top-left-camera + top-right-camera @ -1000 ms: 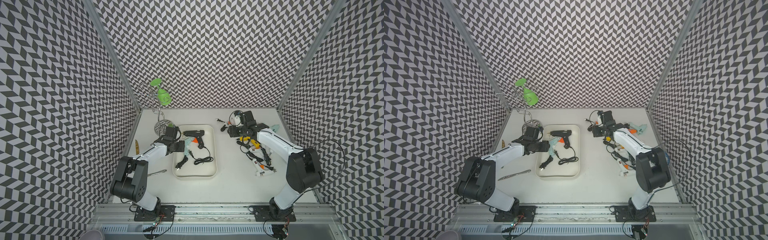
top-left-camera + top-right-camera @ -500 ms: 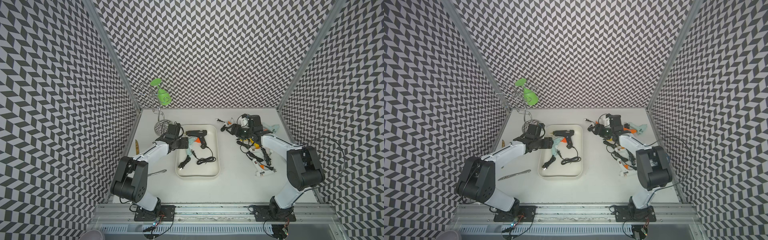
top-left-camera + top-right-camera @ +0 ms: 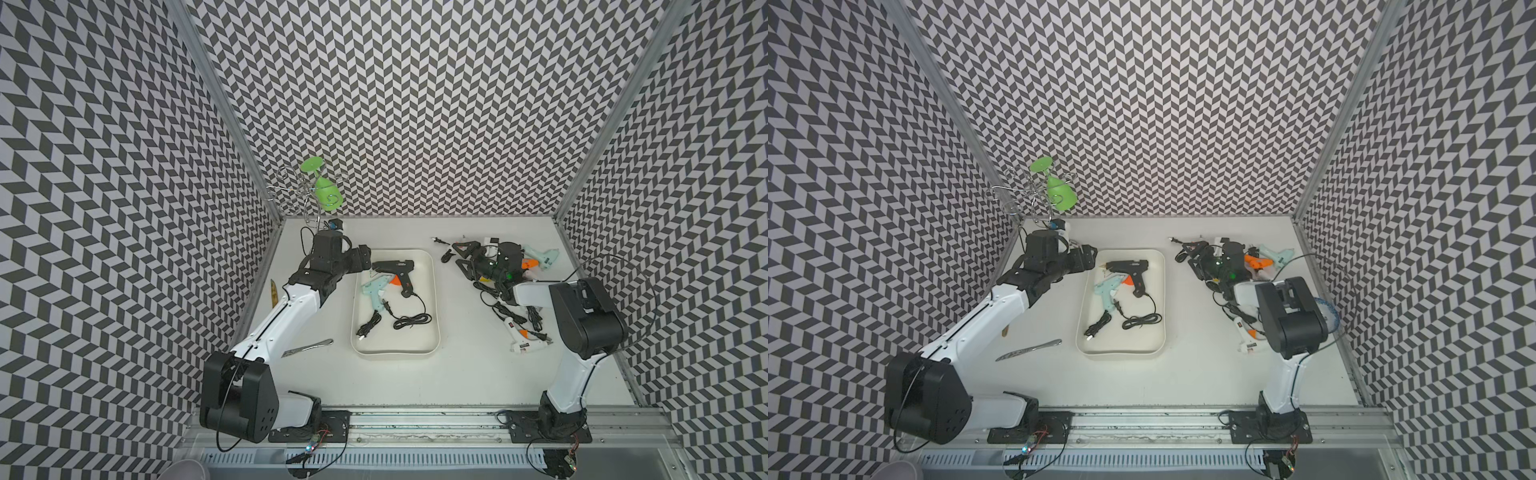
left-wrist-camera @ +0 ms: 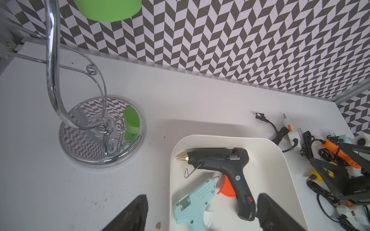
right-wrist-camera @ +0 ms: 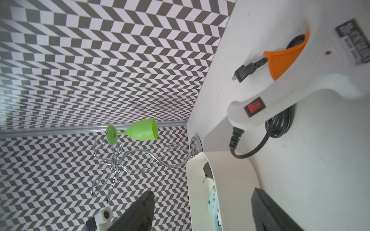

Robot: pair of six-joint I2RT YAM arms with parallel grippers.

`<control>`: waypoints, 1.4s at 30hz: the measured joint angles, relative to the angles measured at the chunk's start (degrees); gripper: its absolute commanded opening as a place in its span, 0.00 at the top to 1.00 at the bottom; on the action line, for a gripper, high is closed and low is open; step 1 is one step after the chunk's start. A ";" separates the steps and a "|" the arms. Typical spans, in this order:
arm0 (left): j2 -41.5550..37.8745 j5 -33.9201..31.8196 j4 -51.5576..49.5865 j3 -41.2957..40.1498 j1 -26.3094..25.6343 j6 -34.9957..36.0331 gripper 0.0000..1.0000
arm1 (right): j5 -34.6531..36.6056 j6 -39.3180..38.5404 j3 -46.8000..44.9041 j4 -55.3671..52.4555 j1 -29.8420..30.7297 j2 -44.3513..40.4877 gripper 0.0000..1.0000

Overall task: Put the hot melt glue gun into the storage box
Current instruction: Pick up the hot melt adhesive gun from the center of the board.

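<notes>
Next pick is being set up: black glue gun (image 3: 399, 270) and teal glue gun (image 3: 374, 291) are sitting in the storage box (image 3: 399, 345), left gripper (image 3: 364, 258) is being held spread and empty at its far corner, right gripper (image 3: 466, 259) likewise short of white glue gun (image 5: 320, 78), whose body probably needs straddling next.

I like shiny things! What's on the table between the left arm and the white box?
A silver knife lies there, not touching the storage box; both top views show it.
</notes>
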 measured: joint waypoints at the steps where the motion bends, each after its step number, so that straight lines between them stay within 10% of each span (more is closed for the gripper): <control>1: -0.02 0.15 0.00 -0.07 0.07 -0.02 0.10 | 0.35 0.68 0.00 0.17 -0.02 0.39 0.20; 25: 0.02 2.75 0.00 -1.53 1.07 0.09 0.11 | 8.00 17.14 11.58 12.55 0.15 18.47 0.24; 42: 2.27 2.75 0.09 -1.53 2.58 0.96 0.11 | 10.32 19.26 14.21 11.45 0.92 22.08 0.58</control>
